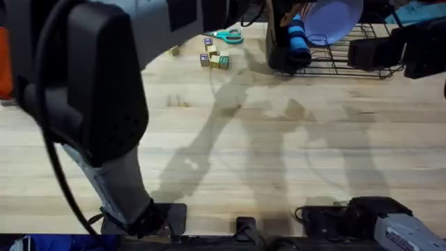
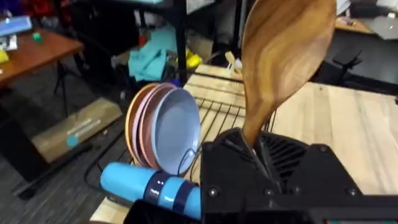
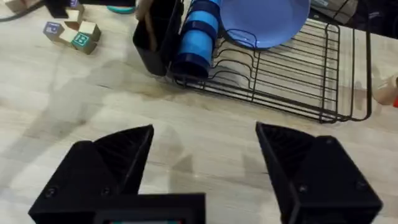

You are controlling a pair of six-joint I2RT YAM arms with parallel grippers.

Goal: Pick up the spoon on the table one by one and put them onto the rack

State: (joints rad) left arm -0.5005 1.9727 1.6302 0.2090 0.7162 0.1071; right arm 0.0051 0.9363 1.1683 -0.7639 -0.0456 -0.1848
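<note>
Here the left end effector (image 2: pixel 258 155) grips a spoon (image 2: pixel 283 56) above the rack (image 2: pixel 217 115), not yet placed; the right end effector (image 3: pixel 205 162) hangs released over the surface (image 1: pixel 279 160).

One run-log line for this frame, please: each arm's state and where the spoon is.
left gripper: jaws shut on spoon, above rack | right gripper: jaws open, empty, facing rack | table: no loose spoon seen

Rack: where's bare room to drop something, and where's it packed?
The rack has bare wires at the end away from the plates. The black holder, blue cup and plates crowd the other end. The table in front lies bare; toy blocks sit beside the holder end.
</note>
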